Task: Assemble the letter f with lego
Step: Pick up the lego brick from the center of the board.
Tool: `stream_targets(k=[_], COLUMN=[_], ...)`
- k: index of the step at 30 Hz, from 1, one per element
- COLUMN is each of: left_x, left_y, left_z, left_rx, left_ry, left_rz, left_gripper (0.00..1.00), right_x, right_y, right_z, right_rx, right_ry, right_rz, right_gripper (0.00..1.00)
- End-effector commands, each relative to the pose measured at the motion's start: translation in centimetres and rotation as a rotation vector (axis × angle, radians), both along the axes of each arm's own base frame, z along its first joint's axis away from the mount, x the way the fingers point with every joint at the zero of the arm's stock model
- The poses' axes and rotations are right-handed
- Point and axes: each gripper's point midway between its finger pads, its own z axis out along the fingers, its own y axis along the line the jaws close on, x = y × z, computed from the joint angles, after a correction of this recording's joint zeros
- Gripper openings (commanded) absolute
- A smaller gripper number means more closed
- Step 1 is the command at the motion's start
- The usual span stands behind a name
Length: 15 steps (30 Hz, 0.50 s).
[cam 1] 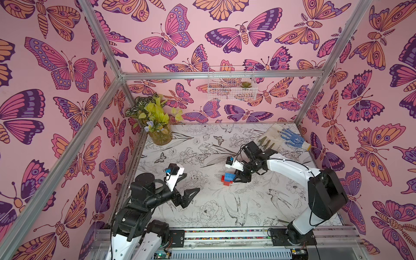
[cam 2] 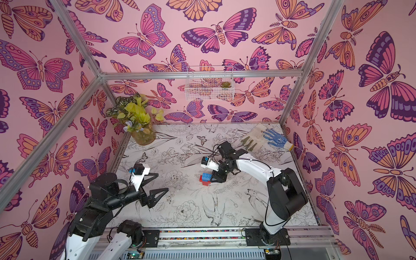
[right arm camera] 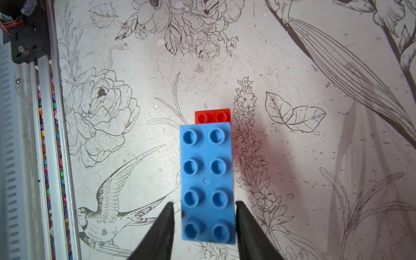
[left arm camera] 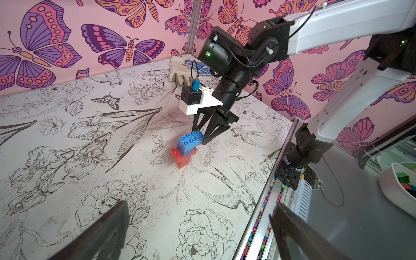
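The right wrist view is filled by the long blue studded plastic brick (right arm camera: 206, 166), seen from straight above, with a strip of a red studded plastic brick (right arm camera: 212, 117) showing past its far end. The right gripper (right arm camera: 203, 203) is set astride the near end of that blue brick, and its black fingers (right arm camera: 247, 225) are set narrow. One is laid against the brick's side, while a thin sliver of table is seen beside the other, so whether the brick is truly clamped cannot be told. In the left wrist view the same blue brick is found capping the small red-and-blue stack of lego (left arm camera: 184, 150). This stack is stood upright on the white flower-printed table (left arm camera: 90, 157), near the middle and toward the right arm's side, with red placed lowest and blue above. The top brick appears to jut out toward the gripper, and it is probably taken at that free end so that it can be seated or straightened without the lower bricks being knocked. The left gripper (cam 1: 192, 182) is held well apart from the stack, above the table. Its fingers are spread wide with nothing held between them, presumably so that room is given to the other arm.
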Motion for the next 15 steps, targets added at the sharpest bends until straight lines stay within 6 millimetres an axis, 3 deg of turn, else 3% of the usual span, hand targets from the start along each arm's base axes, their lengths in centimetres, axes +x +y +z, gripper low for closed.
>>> stream_targets(k=[1,15], left_x=[-0.34,-0.45], left_y=[-0.31,-0.24], left_z=[-0.05,-0.15], left_rx=[-0.014,-0.014], left_ry=[0.002,-0.002], left_rz=[-0.022,-0.019], left_gripper=[1.0,1.0], right_x=[-0.2,0.04], right_y=[0.06,0.17], right_z=[-0.57,-0.24], right_rx=[-0.012,-0.009], right_ry=[0.011,-0.001], right_rz=[0.0,-0.008], right_gripper=[0.43,0.31])
